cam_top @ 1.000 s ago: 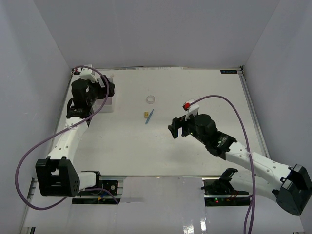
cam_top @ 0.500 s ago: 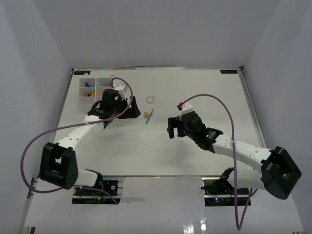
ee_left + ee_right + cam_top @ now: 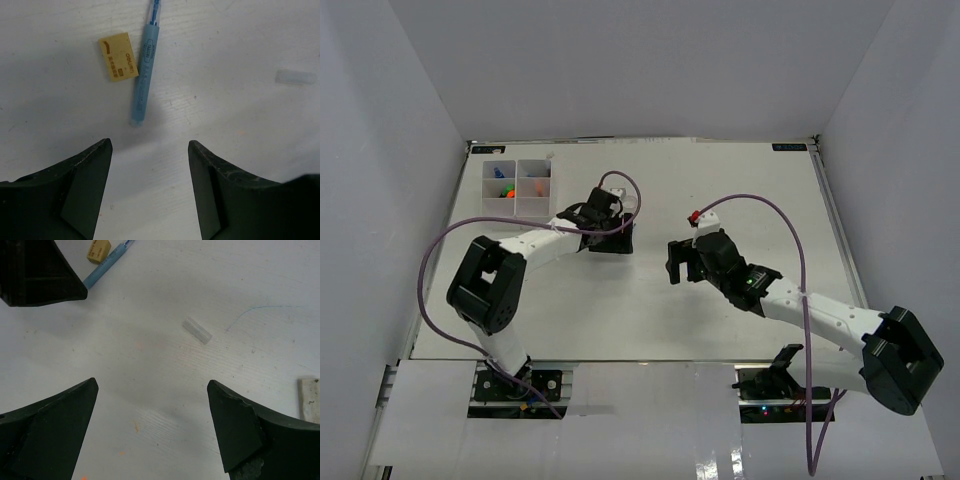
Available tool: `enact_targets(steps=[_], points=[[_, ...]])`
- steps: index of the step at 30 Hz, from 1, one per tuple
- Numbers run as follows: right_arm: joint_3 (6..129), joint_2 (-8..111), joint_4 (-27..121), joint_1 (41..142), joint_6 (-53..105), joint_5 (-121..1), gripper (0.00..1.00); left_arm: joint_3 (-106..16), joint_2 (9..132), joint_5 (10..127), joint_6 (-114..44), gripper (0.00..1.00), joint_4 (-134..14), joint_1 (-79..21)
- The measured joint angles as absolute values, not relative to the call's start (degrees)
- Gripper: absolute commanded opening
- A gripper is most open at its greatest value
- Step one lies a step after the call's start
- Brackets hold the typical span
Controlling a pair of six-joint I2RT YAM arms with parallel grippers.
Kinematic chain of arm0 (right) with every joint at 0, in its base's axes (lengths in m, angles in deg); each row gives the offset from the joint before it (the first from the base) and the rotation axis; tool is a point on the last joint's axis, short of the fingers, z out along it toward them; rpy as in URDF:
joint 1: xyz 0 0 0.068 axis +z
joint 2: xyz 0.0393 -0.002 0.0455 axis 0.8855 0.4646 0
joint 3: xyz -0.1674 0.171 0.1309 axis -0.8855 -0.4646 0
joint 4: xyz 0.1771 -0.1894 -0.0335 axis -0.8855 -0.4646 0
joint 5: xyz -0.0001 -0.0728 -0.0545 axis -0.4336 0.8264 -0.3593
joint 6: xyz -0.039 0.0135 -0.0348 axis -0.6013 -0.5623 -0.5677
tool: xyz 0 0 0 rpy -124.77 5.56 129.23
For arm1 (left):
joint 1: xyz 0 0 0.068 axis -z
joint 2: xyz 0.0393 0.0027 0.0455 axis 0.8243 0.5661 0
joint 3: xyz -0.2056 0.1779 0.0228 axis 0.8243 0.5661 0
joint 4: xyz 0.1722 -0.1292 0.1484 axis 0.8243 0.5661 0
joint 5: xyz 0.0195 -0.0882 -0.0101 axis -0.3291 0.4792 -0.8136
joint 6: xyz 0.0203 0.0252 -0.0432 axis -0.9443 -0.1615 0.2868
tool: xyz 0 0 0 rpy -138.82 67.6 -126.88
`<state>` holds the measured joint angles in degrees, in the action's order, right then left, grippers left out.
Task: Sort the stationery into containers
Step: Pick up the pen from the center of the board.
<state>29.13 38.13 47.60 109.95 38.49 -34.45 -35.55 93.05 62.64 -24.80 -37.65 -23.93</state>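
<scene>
When viewed from above: left gripper [image 3: 611, 238] stretched out to mid-table, right gripper [image 3: 680, 262] a little to its right, both well apart from the tray [image 3: 517, 172].
Left gripper jaws: apart, nothing between them; dark fingers [image 3: 75, 195] on either side of bare table [image 3: 240, 150].
Blue pen [image 3: 142, 75]: flat on the table, near end just ahead of the gap between the left jaws, barrel running away and tilting slightly right.
Tan block [image 3: 118, 63]: flat, printed face up, just beside the pen's left flank; touching or not, cannot tell.
Clear cap [image 3: 296, 77]: lying alone, well to the right of the pen; between the two grippers in the right wrist view.
Right gripper jaws: wide apart, empty, over bare table with a few orange specks.
White eraser [image 3: 310, 405]: at the right edge of the right wrist view, partly cut off.
Tray position: far-left corner of the table, small orange and green items in its compartments, too small to name.
</scene>
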Motion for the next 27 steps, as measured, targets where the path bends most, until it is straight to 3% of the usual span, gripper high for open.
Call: enact_targets(steps=[19, 27], points=[[24.99, 33.36, 47.84, 109.15, 38.25, -33.64, 0.96, -42.22, 103.19, 58.42, -26.22, 0.54, -37.08, -21.67], [24.75, 32.36, 48.06, 108.82, 38.23, -33.6, 0.96, -42.22, 103.39, 57.28, -26.4, 0.32, -37.06, -21.19]])
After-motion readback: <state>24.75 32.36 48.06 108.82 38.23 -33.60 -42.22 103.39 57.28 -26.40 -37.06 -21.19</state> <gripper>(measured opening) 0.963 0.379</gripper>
